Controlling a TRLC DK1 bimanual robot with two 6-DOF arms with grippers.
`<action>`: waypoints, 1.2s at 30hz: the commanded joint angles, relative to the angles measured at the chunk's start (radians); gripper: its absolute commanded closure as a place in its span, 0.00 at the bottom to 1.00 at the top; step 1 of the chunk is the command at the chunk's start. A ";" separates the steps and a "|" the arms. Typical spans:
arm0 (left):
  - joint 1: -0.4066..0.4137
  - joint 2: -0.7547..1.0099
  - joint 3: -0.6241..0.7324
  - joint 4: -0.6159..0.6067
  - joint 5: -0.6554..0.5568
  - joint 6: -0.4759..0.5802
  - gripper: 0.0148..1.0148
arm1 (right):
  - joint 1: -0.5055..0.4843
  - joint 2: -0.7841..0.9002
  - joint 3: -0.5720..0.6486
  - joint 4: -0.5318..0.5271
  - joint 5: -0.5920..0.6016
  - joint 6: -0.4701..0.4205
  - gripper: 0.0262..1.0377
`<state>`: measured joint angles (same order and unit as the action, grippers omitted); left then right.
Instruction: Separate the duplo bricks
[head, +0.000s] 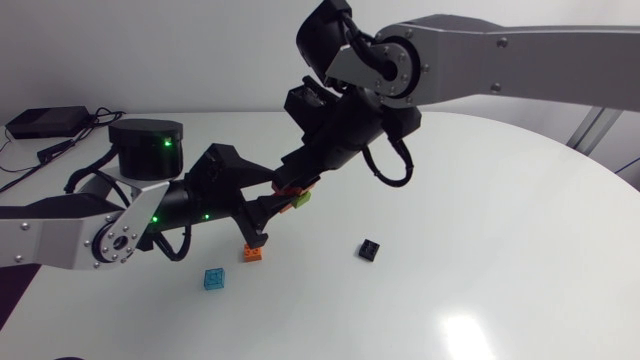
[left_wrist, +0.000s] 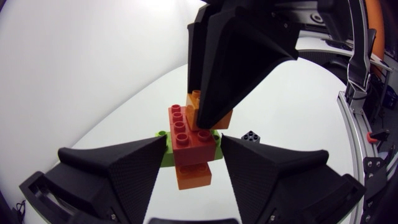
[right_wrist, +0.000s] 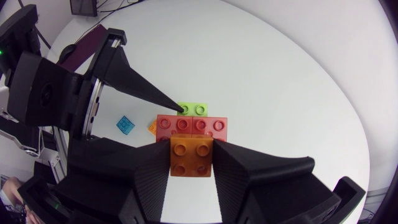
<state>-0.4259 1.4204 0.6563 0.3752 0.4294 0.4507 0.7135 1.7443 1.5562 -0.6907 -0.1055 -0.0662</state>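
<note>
Brick stack (head: 296, 194) hung in the air above the tabletop (head: 500, 260), shared between both hands. Right hand (right_wrist: 191, 149) pinched the orange brick (right_wrist: 191, 159) from two sides. That brick sat studded onto the red brick (right_wrist: 191, 126), with the green brick (right_wrist: 193, 109) on the far side of it. Left hand (left_wrist: 193, 143) was pressed onto the green brick, one finger at each end as its own wrist view showed it. A second orange piece (left_wrist: 193, 176) showed below the red one in that view; I could not tell whether it was joined to the stack or lay on the tabletop.

Loose on the tabletop: blue brick (head: 213, 278), small orange brick (head: 253, 252), black brick (head: 370, 249).

Judgement: the step in hand looked to be pulling the orange brick off the red one.
- The left hand would do best as a rigid anchor, with only the right hand moving.
- A tilt, peeling one row of studs first, seemed likelier to free the brick than a straight pull.
- The left hand's grip was on green, not red, so the red-green joint might give first and red might come away with orange.
- The fingers of the two hands stood very close, so a slow parting would avoid a knock.
- Both pinches needed to be firm so no piece dropped among the loose bricks.
</note>
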 joint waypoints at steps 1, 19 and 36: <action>-0.005 0.023 -0.006 0.016 -0.004 -0.020 0.57 | 0.006 0.024 0.016 -0.015 -0.008 0.025 0.76; -0.019 0.018 -0.043 0.036 -0.023 0.032 0.74 | -0.109 -0.019 0.024 -0.043 -0.158 0.042 0.76; 0.055 -0.049 0.016 -0.071 0.060 -0.018 0.74 | -0.399 -0.166 -0.578 0.235 0.059 -0.213 0.76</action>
<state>-0.3721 1.3983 0.6399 0.3084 0.4755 0.4652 0.3302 1.5719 1.0397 -0.4976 -0.0608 -0.2485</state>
